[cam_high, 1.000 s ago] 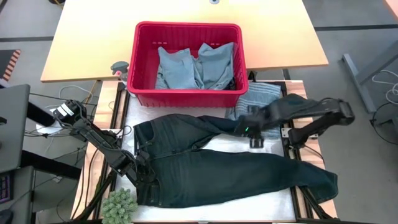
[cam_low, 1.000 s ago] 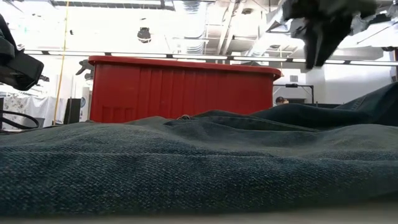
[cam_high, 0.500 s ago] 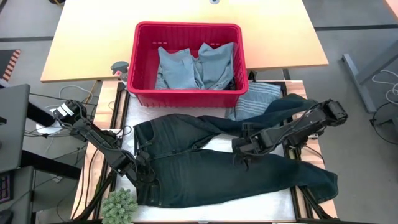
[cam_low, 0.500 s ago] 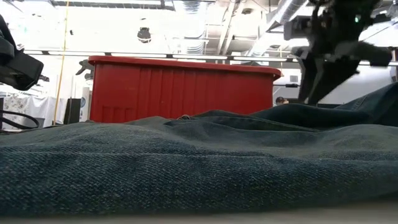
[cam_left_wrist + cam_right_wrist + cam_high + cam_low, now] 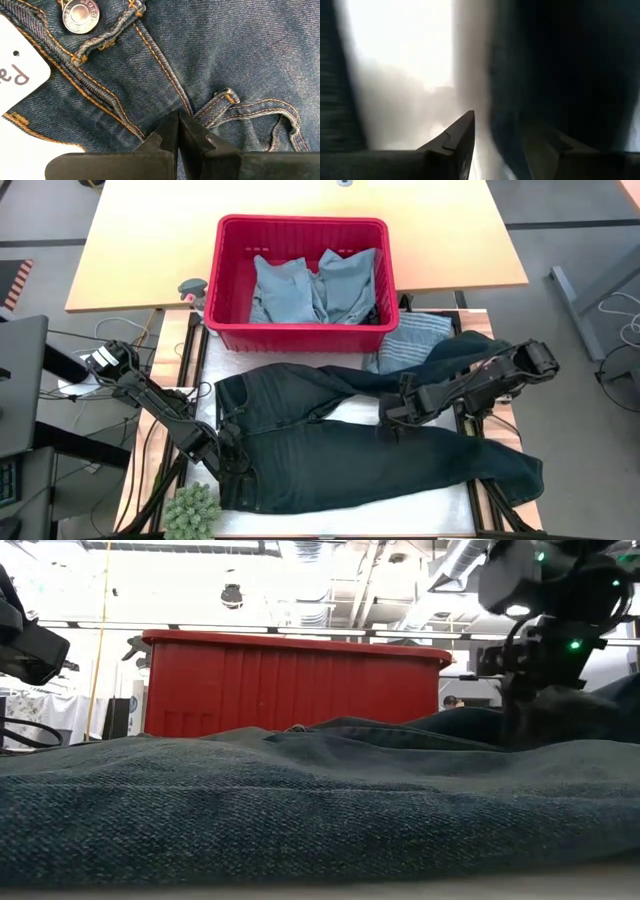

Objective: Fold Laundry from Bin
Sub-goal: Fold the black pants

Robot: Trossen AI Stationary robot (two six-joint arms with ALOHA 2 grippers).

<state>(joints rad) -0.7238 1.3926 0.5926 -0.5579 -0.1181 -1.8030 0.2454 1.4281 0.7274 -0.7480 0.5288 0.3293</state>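
Jeans (image 5: pixel 340 450) are lying spread flat in front of the bin (image 5: pixel 300 330), ready for folding. Left gripper (image 5: pixel 178 131) is pinching the waistband as an anchor; right gripper (image 5: pixel 392 420), half-open, is reaching between the legs, apparently to grasp one.

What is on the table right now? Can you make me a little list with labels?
spread garment: dark blue denim jeans lying flat across the white table top
container: red rectangular plastic bin behind the jeans
in the bin: light blue cloth garments
beside the bin: grey-blue striped cloth, partly under a jeans leg
left claw: shut, pressed on the jeans waistband
right claw: fingers apart, down at the upper jeans leg
near edge: small green plant
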